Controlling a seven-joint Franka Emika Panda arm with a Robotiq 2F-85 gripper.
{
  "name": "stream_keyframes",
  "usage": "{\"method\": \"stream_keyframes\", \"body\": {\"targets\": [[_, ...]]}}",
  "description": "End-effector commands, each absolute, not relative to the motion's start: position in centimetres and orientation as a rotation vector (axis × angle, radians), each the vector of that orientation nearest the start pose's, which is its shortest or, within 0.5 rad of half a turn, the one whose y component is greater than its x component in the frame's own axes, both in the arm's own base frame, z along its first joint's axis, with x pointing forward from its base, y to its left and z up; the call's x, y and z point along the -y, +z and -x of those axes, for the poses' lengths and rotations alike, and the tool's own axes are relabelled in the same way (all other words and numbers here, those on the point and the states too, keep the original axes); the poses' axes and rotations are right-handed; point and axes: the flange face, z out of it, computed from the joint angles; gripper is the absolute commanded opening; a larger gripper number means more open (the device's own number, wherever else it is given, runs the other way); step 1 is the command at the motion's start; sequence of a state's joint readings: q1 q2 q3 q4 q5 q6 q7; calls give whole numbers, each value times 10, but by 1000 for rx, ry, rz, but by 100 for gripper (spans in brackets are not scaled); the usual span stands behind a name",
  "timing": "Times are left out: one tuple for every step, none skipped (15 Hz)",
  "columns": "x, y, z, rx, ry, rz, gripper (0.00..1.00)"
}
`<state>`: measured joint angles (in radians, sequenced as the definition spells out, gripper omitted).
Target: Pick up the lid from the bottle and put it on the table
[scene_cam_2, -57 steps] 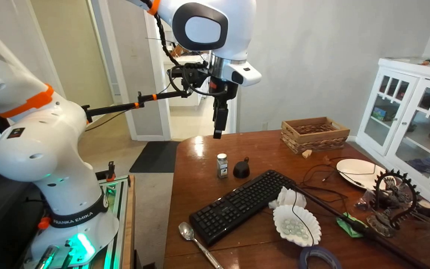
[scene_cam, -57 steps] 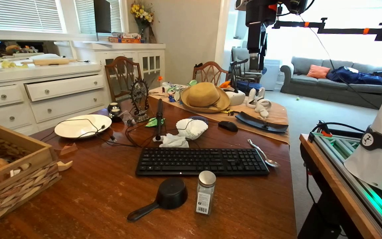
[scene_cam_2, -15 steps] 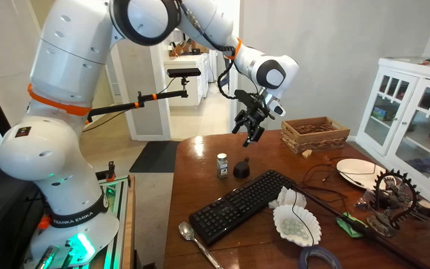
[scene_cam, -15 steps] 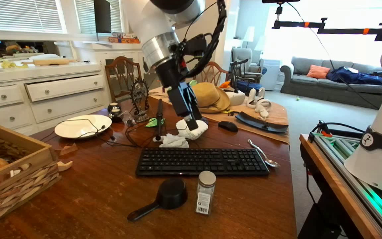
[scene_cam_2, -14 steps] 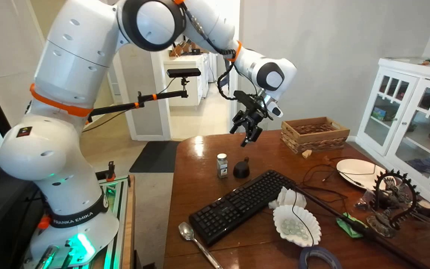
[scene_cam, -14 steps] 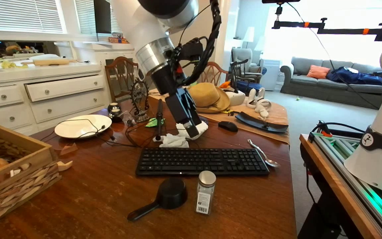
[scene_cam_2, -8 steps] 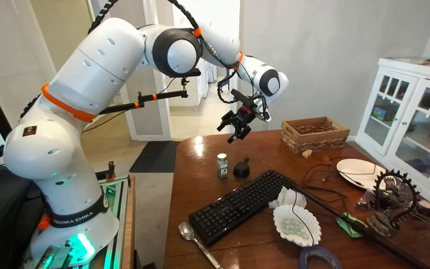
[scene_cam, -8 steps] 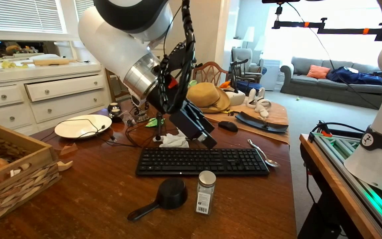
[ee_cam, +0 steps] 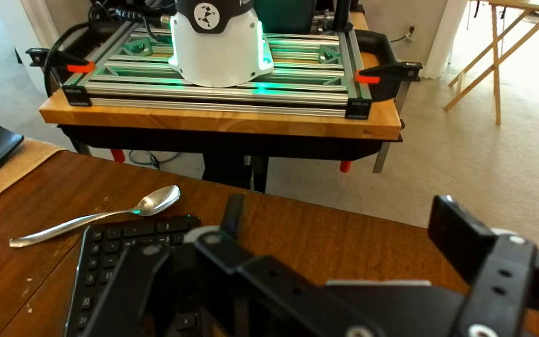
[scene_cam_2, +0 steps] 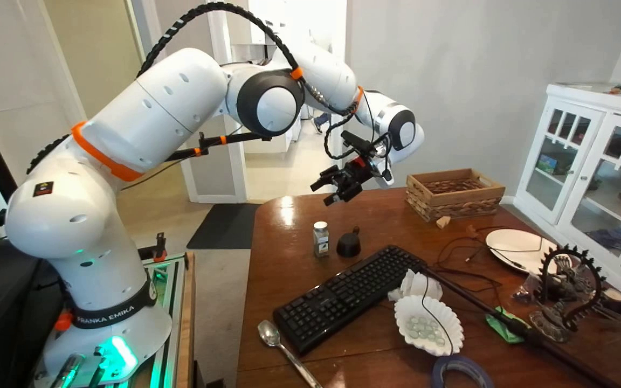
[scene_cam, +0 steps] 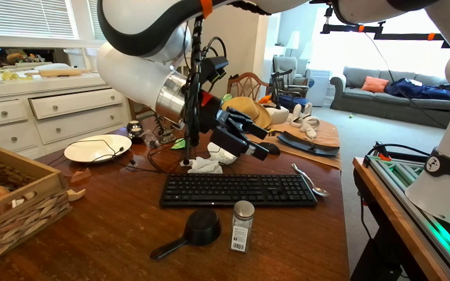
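Note:
The bottle (scene_cam: 240,237), a small clear jar with a label, stands upright on the dark brown table (scene_cam: 111,234). The lid (scene_cam: 244,210), round and pale, sits on its top; both exterior views show bottle and lid (scene_cam_2: 320,224) together. My gripper (scene_cam: 262,143) hangs tilted in the air, well above the table and apart from the bottle. Its fingers are spread wide in an exterior view, where the gripper (scene_cam_2: 322,194) appears over the bottle (scene_cam_2: 321,242). In the wrist view nothing lies between the fingertips of the gripper (ee_cam: 344,220); bottle and lid are out of that view.
Close beside the bottle lies a black scoop (scene_cam: 202,228) with a handle. A black keyboard (scene_cam: 236,190) and a spoon (scene_cam: 314,183) lie nearby. A wicker basket (scene_cam_2: 453,196), a white fluted bowl (scene_cam_2: 429,326), cables and a black pole (scene_cam_2: 483,304) take up other parts.
My gripper has swung across above the table toward the bottle's side and tilted from pointing steeply down to a flatter angle. It stays open. Bottle, lid and scoop have not moved.

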<state>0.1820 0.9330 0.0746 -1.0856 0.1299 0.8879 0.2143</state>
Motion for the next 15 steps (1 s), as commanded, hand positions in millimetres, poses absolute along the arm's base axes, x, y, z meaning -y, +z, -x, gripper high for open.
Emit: {"method": "stream_keyframes", "body": {"targets": [[-162,242,-607,88,1733,2689,100],[-161,243,-607,87,1731,2689,100],[-161,244,-608,87,1729,2690,100],[-161,244,-608,88,1728,2691,100],[-162,245,-608,88,1728,2691,100],[-162,245,-608,88,1728,2691,100],[-162,245,-608,88,1727,2691,100],[-162,245,-608,88,1727,2691,100],[-162,245,-608,88,1727,2691,100],[-162,245,-608,88,1727,2691,100],[-164,243,-607,108,1757,2700,100],[-167,240,-607,116,1760,2712,100],[-170,238,-605,130,1763,2719,100],[-172,236,-604,134,1768,2730,100],[-174,234,-602,138,1774,2743,100]]}}
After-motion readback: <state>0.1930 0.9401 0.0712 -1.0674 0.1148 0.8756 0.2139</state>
